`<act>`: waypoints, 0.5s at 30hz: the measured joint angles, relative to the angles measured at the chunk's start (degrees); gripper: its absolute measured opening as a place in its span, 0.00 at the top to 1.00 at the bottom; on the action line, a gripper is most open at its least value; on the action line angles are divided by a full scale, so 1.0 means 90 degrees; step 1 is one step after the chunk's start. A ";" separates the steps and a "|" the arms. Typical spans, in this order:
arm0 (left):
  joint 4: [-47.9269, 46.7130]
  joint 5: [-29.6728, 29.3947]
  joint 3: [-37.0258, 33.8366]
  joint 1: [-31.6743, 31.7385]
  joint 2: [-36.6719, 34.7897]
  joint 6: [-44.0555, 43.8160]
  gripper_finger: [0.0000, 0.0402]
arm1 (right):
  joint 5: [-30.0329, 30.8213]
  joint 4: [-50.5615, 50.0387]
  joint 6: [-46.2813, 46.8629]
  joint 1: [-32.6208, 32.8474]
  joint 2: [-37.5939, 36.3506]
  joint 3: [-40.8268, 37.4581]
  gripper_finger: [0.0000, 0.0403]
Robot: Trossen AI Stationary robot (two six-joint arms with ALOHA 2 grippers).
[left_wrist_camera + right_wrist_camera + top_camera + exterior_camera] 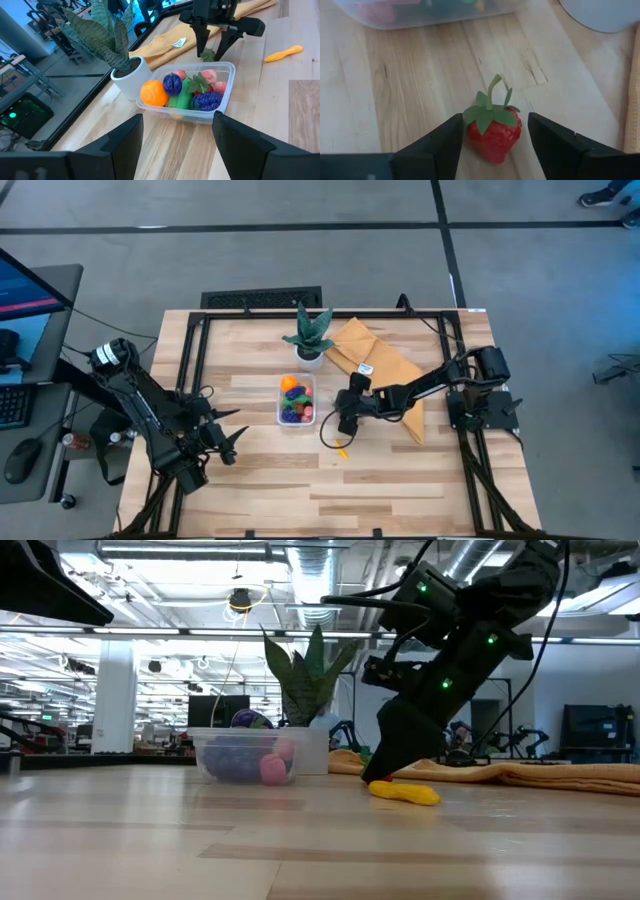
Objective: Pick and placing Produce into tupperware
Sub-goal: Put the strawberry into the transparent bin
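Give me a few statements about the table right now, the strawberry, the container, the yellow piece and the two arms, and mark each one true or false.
1. The strawberry lies on the wood between the right gripper's open fingers. True.
2. The tupperware is empty. False: it already holds several pieces, among them an orange one and purple ones.
3. A yellow piece lies on the table outside the container. True.
4. The left gripper is holding a piece of produce. False: it is open and empty, off to the container's left.
5. The plant stands inside the container. False: it stands in its own white pot beside it.
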 joint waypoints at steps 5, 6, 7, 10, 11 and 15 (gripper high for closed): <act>0.0000 -0.0002 0.0000 0.0000 0.0000 0.0000 0.43 | 0.0000 0.0000 -0.0002 0.0000 0.0000 0.0000 0.57; 0.0000 -0.0003 0.0000 0.0000 -0.0001 -0.0001 0.43 | 0.0000 0.0000 -0.0002 0.0000 0.0000 0.0000 0.60; 0.0000 -0.0004 0.0000 -0.0001 0.0000 0.0000 0.43 | 0.0000 0.0000 -0.0002 0.0000 0.0000 0.0000 0.62; 0.0000 -0.0004 0.0000 0.0000 0.0000 0.0000 0.43 | 0.0002 0.0004 -0.0005 0.0000 0.0000 0.0000 0.68; 0.0000 -0.0004 0.0000 0.0000 0.0000 0.0000 0.43 | 0.0002 0.0005 -0.0007 0.0000 0.0000 0.0000 0.68; 0.0000 -0.0007 0.0000 0.0000 0.0000 0.0000 0.43 | 0.0002 0.0002 -0.0007 -0.0002 0.0000 0.0000 0.65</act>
